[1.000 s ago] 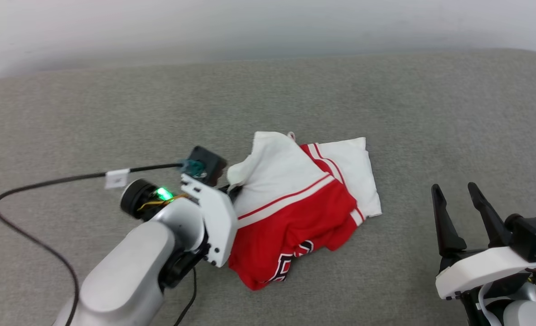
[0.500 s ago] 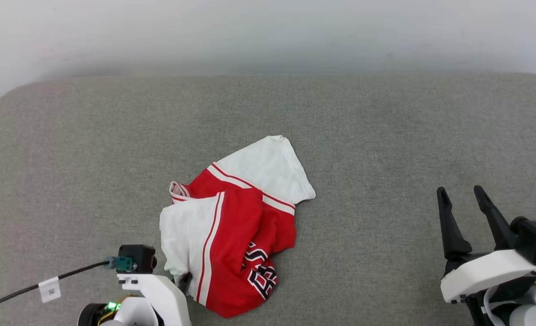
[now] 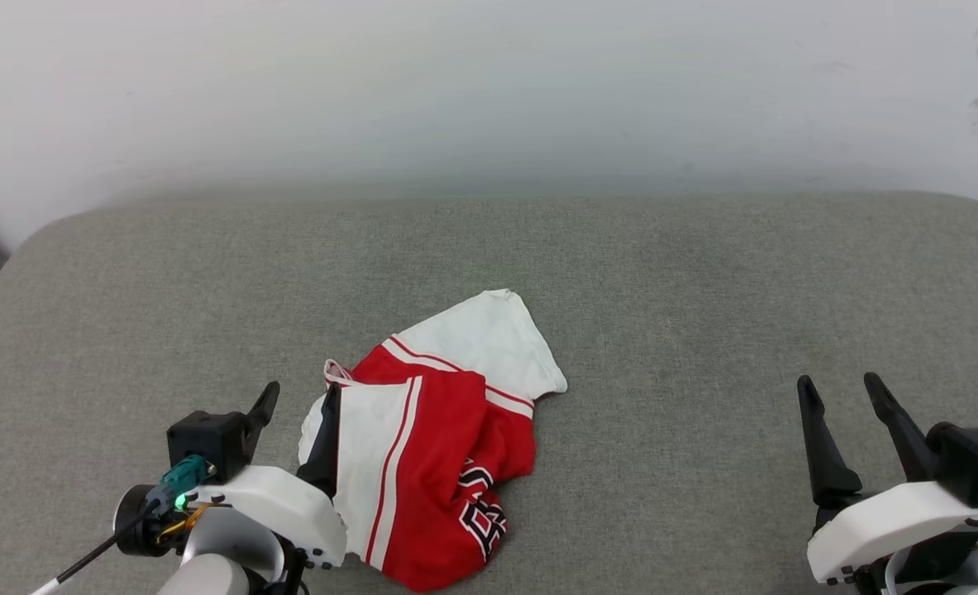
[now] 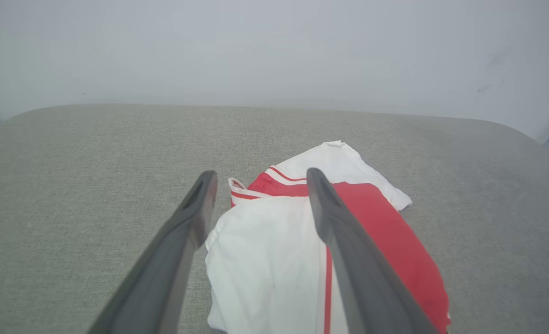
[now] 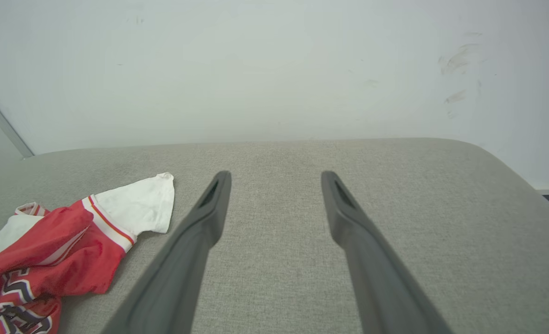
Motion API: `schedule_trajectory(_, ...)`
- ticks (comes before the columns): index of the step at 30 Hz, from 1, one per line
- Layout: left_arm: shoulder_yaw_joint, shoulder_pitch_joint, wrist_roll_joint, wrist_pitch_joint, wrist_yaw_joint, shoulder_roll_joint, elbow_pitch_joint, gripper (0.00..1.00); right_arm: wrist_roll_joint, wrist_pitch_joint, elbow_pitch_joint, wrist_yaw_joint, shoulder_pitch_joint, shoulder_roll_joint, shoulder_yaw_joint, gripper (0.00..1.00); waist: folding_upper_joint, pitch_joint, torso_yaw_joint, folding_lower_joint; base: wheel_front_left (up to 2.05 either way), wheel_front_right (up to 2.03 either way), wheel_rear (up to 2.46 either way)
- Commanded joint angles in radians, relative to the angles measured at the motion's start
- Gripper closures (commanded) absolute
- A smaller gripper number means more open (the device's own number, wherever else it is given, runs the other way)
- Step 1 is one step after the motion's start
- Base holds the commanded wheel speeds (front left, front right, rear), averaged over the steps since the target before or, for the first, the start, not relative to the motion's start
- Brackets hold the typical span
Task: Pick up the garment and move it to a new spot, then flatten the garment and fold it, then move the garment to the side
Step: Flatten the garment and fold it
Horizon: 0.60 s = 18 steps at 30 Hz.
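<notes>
Now: garment crumpled on the worktop, both grippers open.
The heap lies near the robot, left of centre, one white sleeve pointing away. The left gripper is at its left edge, fingers spread, one over the white cloth, gripping nothing. The right gripper, fingers apart and empty, is well off right.

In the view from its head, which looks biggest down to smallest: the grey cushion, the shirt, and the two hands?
1. grey cushion
2. shirt
3. left hand and right hand: they look alike, so unranked.
</notes>
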<state>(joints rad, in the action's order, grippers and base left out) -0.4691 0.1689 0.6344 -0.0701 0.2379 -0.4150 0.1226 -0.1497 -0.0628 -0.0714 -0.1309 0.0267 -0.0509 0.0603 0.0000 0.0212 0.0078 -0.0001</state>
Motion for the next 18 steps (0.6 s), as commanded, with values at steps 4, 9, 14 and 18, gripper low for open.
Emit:
schedule_trajectory(4,0.013,-0.003,-0.029,-0.079,0.017,0.010,-0.026,0.00,-0.001,-0.009,-0.013,0.000,0.018,0.001,-0.003,0.00,0.0000,-0.009,-0.004,0.0001,0.00,0.00,0.00)
schedule_trajectory(9,0.005,0.012,-0.045,-0.101,0.015,0.009,-0.043,0.00,-0.003,-0.016,-0.026,0.000,0.019,0.001,-0.003,0.00,0.0000,0.000,-0.007,0.0001,0.00,0.00,0.00)
schedule_trajectory(14,-0.050,0.097,-0.062,-0.032,-0.038,0.007,-0.036,0.00,-0.003,-0.017,-0.041,0.000,-0.003,0.001,-0.001,0.00,0.0000,0.038,-0.009,0.0001,0.00,0.00,0.00)
schedule_trajectory(18,-0.128,0.207,-0.060,0.093,-0.123,0.019,-0.005,0.00,0.001,-0.014,-0.040,0.000,-0.025,0.001,-0.007,0.00,0.0000,0.079,-0.021,0.0001,0.00,0.00,0.00)
